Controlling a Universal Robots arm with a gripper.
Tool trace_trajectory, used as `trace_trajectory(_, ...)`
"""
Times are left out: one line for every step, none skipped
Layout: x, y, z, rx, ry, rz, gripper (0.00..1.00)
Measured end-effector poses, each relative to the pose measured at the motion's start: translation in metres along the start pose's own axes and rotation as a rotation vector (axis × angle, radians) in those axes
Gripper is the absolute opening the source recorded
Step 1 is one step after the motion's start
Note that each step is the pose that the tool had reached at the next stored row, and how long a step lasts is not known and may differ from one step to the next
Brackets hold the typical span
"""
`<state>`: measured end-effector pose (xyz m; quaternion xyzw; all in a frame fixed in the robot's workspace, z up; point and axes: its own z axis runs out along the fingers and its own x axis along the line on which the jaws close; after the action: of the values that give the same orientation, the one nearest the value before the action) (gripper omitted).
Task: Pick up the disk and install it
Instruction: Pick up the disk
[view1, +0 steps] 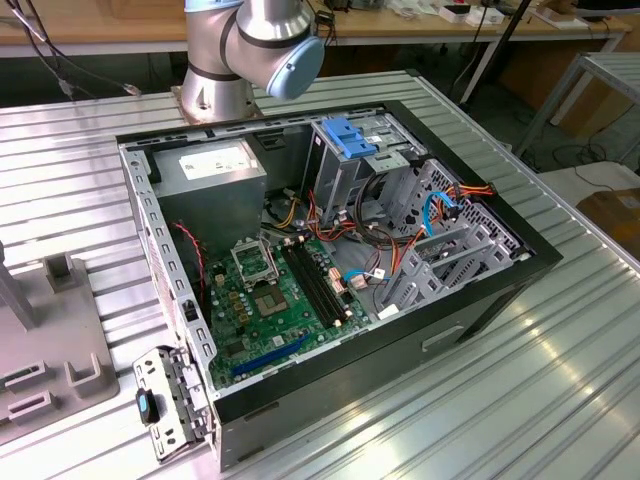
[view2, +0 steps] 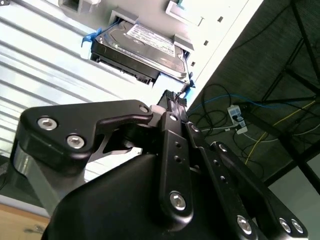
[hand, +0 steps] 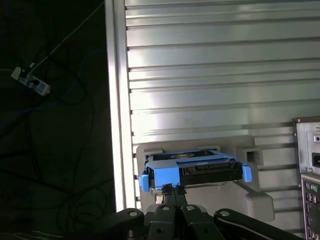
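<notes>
In both wrist views the gripper (view2: 172, 96) (hand: 167, 188) is pointing at the disk (view2: 145, 47) (hand: 207, 172). Its two fingers (view2: 176, 150) are lying together, with no gap showing between the tips. The tips are sitting just beside the near edge of the disk. Whether they are touching it cannot be told.

The disk is lying flat in a pale grey holder (hand: 250, 200) (view2: 210, 40), with its white label facing up in the second wrist view. A light-blue bracket (hand: 165, 176) is running along its edges, and blue tabs are sticking out at both ends. The holder is resting on the ribbed metal table (hand: 210, 75) near the table's edge. In the first wrist view the rear panel of the computer case (hand: 310, 175) is standing beside the holder, and cables (hand: 35, 82) are lying on the dark floor beyond the table edge.

In the exterior view the computer case (view1: 450, 330) is lying open on the table (view1: 560, 400). Inside, the green circuit board (view1: 270, 300) is covering the floor of the case. The grey power-supply box (view1: 210, 170) is sitting in the far corner toward the exterior view's left. The metal drive cage (view1: 345, 175) with a blue latch (view1: 352, 137) is standing just beside it. The base of the arm (view1: 250, 50) is rising behind the case.
</notes>
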<state>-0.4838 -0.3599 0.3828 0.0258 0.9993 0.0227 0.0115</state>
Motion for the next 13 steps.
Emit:
trace_trajectory(0.0001,0.0000,0.0002,-0.0009,0.0017,-0.041,0.11)
trace_trajectory(0.0001,-0.0001,0.0005,-0.0018,0.0033,-0.078,0.11)
trace_trajectory(0.0001,0.0000,0.0007,-0.0024,0.0046,-0.104,0.11)
trace_trajectory(0.0001,-0.0001,0.0008,-0.0027,0.0054,-0.122,0.11)
trace_trajectory(0.0001,-0.0001,0.0010,-0.0033,0.0064,-0.145,0.11)
trace_trajectory(0.0001,-0.0001,0.0011,-0.0037,0.0074,-0.167,0.11)
trace_trajectory(0.0001,-0.0001,0.0013,-0.0043,0.0087,-0.196,0.11)
trace_trajectory(0.0001,-0.0001,0.0017,-0.0055,0.0110,-0.247,0.11)
trace_trajectory(0.0001,-0.0001,0.0020,-0.0060,0.0123,-0.275,0.11)
trace_trajectory(0.0001,-0.0001,0.0023,-0.0065,0.0134,-0.299,0.11)
trace_trajectory(0.0001,-0.0001,0.0026,-0.0069,0.0143,-0.318,0.11)
trace_trajectory(0.0001,-0.0002,0.0028,-0.0073,0.0149,-0.336,0.11)
trace_trajectory(0.0001,-0.0002,0.0029,-0.0077,0.0156,-0.357,0.11)
